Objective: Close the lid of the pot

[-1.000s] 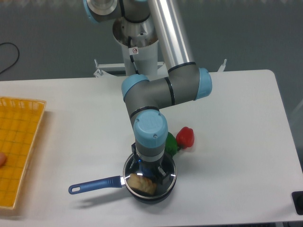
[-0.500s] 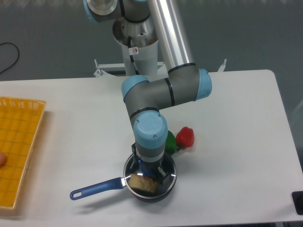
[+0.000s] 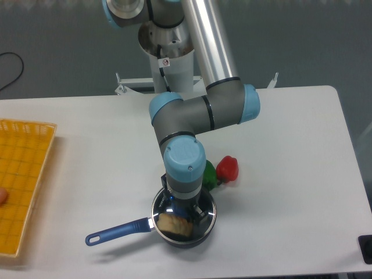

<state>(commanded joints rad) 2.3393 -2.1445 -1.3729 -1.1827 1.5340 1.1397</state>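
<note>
Fixed camera view: the gripper (image 3: 181, 210) is pointed straight down over the saucepan (image 3: 183, 232), its fingers largely hidden beneath the wrist; whether the jaws are clamped on the lid's knob or parted cannot be told. The glass lid (image 3: 203, 218) is seen directly below the gripper, its metal rim roughly matched to the saucepan's rim, with a pale piece of food (image 3: 173, 225) visible through the glass. The saucepan's blue handle (image 3: 116, 231) extends to the left of the gripper. A green bell pepper (image 3: 210, 176) and a red bell pepper (image 3: 228, 168) lie just behind the gripper, close to the pan.

The step is judged best done by keeping the lid level and centred, so that the rim seats all round before release.

Compared with one second ago, the handle has swung slightly; the arm is hardly moved.
</note>
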